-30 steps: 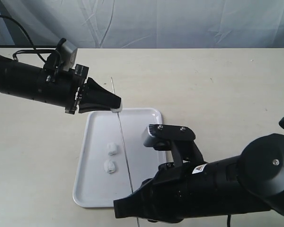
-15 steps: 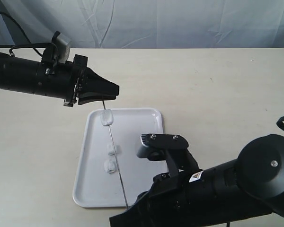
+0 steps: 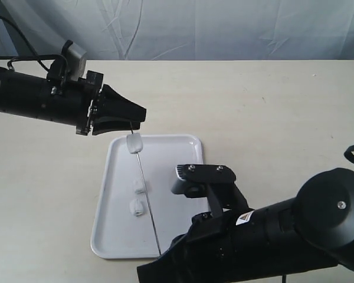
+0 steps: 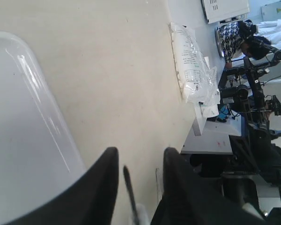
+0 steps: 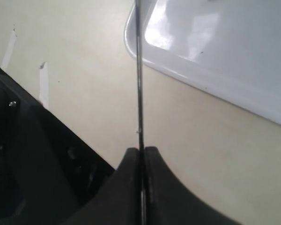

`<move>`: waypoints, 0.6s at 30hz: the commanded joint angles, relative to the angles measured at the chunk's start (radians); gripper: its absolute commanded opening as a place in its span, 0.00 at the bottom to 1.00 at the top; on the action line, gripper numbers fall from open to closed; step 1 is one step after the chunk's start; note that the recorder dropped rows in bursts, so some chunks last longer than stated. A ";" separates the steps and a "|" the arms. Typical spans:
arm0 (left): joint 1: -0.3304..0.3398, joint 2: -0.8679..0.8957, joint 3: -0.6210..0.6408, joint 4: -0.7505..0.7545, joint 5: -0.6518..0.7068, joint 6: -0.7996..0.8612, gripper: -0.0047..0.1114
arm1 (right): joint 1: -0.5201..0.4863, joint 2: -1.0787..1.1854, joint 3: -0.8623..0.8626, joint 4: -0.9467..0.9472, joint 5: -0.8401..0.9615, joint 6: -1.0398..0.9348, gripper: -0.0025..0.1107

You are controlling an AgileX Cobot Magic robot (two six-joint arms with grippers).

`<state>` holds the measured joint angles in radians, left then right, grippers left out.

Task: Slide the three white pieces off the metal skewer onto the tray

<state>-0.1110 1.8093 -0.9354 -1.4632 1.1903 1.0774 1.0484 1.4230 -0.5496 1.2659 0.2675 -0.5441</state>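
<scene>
Left gripper (image 3: pixel 143 115): black, fingers (image 4: pixel 100 187) spread apart at the tray's far rim, flanking the skewer's tip without closing on it.
Third white piece (image 3: pixel 134 142): small soft white chunk, threaded near the skewer's upper end, just short of the open fingers, above the tray's far edge.
Two loose white pieces (image 3: pixel 140 186) (image 3: pixel 137 207): lying on the tray close together, just left of the skewer.
Metal skewer (image 3: pixel 147 200): thin straight grey rod, slanting across the tray from one gripper to the other.
Tray (image 3: pixel 177 153): flat glossy white rectangle with rounded corners, resting on the beige tabletop (image 3: pixel 271 118).
Right gripper (image 5: pixel 141 157): black, fingers pressed together on the skewer's lower end, beyond the tray's near rim.
</scene>
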 commanded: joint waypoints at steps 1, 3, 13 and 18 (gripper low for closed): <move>0.002 -0.007 -0.002 0.029 0.031 0.000 0.37 | -0.001 0.001 0.003 -0.008 -0.029 -0.006 0.02; 0.000 -0.007 -0.002 0.045 0.031 -0.002 0.35 | -0.001 0.001 0.003 -0.008 -0.043 -0.006 0.02; 0.000 -0.007 -0.002 0.072 0.031 -0.002 0.34 | -0.001 0.001 0.003 -0.008 -0.074 -0.006 0.02; -0.009 -0.007 -0.002 0.094 0.031 -0.004 0.34 | -0.001 0.001 0.003 -0.008 -0.080 -0.006 0.02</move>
<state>-0.1110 1.8093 -0.9354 -1.3817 1.2082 1.0774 1.0484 1.4230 -0.5496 1.2659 0.2042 -0.5425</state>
